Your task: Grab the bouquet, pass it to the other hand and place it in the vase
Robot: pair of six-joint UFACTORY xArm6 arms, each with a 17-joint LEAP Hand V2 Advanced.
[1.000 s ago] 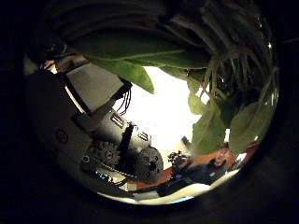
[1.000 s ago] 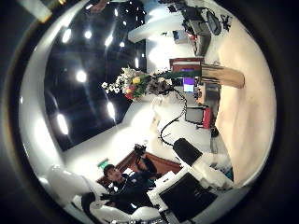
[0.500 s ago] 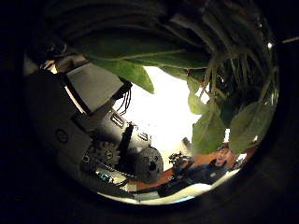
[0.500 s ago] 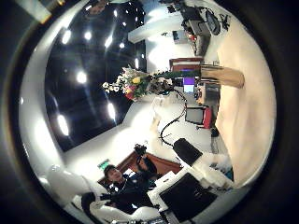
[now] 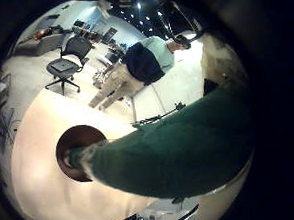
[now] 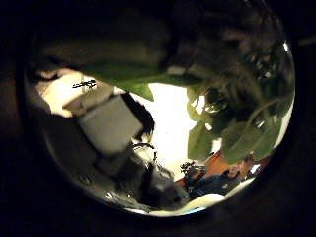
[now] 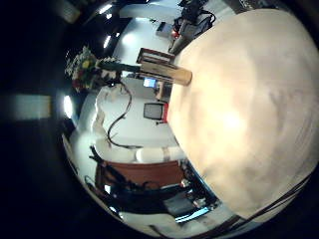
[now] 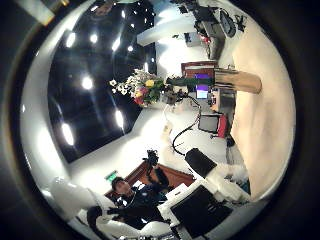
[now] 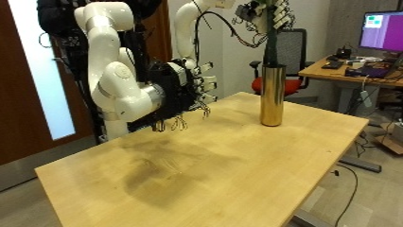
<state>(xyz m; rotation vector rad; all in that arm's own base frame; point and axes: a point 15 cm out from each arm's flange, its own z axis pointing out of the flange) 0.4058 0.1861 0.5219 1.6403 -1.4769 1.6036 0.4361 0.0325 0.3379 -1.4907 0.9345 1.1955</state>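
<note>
In the outside view a tall gold vase (image 9: 271, 93) stands on the wooden table (image 9: 189, 180) near its far edge. The bouquet (image 9: 273, 26) hangs upright right above it, its green stems reaching down to the vase mouth, with my left hand (image 9: 254, 11) shut on it at the top. From the left palm, the thick green stem bundle (image 5: 179, 148) ends at the dark vase mouth (image 5: 71, 147), and leaves (image 6: 232, 123) crowd the other palm view. My right hand (image 9: 185, 90) hovers open and empty over the table, well away from the vase (image 8: 237, 80) and bouquet (image 8: 142, 88).
A desk with a monitor (image 9: 382, 30) and an office chair (image 9: 292, 57) stand behind the table. The table edge runs close behind the vase. The bouquet (image 7: 86, 68) and vase (image 7: 167, 70) show far off across the table (image 7: 244, 115) from the right palm.
The bouquet has shifted slightly toward the vase. The left thumb side view has turned, and a white part of that hand now lies nearer the stems. The right hand has stayed put.
</note>
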